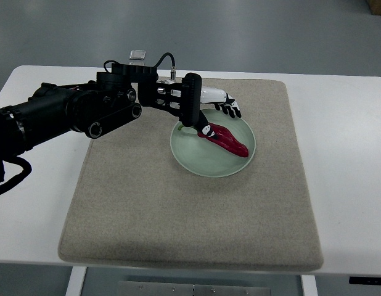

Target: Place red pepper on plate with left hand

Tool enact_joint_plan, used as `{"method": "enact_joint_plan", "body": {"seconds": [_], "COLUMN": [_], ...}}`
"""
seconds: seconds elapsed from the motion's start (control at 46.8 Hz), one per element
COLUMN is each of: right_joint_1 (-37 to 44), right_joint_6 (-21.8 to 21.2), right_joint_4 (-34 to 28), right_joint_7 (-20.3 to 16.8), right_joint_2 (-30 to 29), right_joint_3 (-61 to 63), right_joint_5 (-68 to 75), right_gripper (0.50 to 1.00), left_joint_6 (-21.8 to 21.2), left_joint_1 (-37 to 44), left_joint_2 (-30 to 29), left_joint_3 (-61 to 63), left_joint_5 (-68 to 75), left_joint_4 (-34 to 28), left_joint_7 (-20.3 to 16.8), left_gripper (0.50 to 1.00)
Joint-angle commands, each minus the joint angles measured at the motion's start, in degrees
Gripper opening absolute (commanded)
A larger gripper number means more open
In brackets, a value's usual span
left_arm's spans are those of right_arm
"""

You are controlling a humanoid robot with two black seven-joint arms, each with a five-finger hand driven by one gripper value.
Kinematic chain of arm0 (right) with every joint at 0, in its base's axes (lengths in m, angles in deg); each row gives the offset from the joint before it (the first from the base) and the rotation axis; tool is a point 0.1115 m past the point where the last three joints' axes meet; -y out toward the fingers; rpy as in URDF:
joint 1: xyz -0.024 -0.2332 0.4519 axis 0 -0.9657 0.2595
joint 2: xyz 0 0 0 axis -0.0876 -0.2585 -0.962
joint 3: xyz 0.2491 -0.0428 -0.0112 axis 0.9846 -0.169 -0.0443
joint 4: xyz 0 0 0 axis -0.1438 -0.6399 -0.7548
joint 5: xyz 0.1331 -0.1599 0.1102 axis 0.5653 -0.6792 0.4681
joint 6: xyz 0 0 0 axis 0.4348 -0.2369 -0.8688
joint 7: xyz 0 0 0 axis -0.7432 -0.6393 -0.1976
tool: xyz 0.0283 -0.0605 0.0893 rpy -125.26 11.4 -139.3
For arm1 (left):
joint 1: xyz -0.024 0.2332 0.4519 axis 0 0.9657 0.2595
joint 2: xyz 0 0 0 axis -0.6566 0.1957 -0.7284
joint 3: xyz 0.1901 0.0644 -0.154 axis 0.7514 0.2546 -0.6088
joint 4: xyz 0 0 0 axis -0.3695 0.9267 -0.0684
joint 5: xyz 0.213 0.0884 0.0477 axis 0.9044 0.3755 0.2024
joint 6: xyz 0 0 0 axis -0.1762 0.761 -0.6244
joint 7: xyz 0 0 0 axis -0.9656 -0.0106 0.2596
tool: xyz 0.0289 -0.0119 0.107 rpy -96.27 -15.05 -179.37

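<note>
left hand (206,111) reaches in from the left edge on a bulky black arm (61,114), crossing the far left part of the mat (190,216). hand sits over the far left rim of the plate (189,157). white and black fingers (226,103) stretch out toward the right, past the plate's far edge, spread and relaxed, not wrapped around anything. one dark digit points down and its tip touches or nearly touches the stem end of the red pepper (226,140); cannot tell if there is real contact, but it is no grasp, hand reads as released.

red pepper lies inside the plate, flat on its surface, long axis slanted from far left to near right, pointed tip toward the right rim. a bit of green stem shows at its left end, partly hidden under the hand.

plate is pale green, round, shallow, set on the mat right of centre and toward the far edge. mat is beige, squarish, covers most of the white desk (338,154), with bare desk strips along the left and right sides. a small clear clip-like thing (139,55) sits at the far edge of the desk behind the arm, with a cable looping near it.
</note>
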Motion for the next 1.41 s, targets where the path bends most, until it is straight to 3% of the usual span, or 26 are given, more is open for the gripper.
{"method": "enact_joint_plan", "body": {"seconds": [0.0, 0.363, 0.449, 0.791, 0.983, 1.175, 1.389], "right_joint_1": [0.0, 0.0, 0.0, 0.0, 0.0, 0.0, 0.0], "right_joint_6": [0.0, 0.0, 0.0, 0.0, 0.0, 0.0, 0.0], "right_joint_4": [0.0, 0.0, 0.0, 0.0, 0.0, 0.0, 0.0], "right_joint_7": [0.0, -0.1, 0.0, 0.0, 0.0, 0.0, 0.0], "right_joint_2": [0.0, 0.0, 0.0, 0.0, 0.0, 0.0, 0.0], "right_joint_3": [0.0, 0.0, 0.0, 0.0, 0.0, 0.0, 0.1], "right_joint_5": [0.0, 0.0, 0.0, 0.0, 0.0, 0.1, 0.1], "right_gripper": [0.932, 0.932, 0.932, 0.932, 0.932, 0.932, 0.932], "left_joint_6": [-0.9, -6.0, -6.0, -6.0, -6.0, -8.2, -8.4], "left_joint_1": [-0.1, -0.4, -0.1, -0.1, -0.1, -0.1, 1.3], "left_joint_2": [0.0, 0.0, 0.0, 0.0, 0.0, 0.9, 2.7], "left_joint_3": [-0.1, 0.0, 0.1, 0.6, 0.2, 0.0, -0.7], "left_joint_5": [0.0, -4.4, -9.1, -28.7, -47.0, -70.2, -88.9], "left_joint_4": [-0.5, -14.7, -18.7, -26.6, -29.4, -30.3, -32.0], "left_joint_7": [0.0, 0.0, -0.1, 0.2, 2.4, 10.8, 10.8], "left_gripper": [0.84, 0.887, 0.947, 0.958, 0.962, 0.962, 0.962]}}
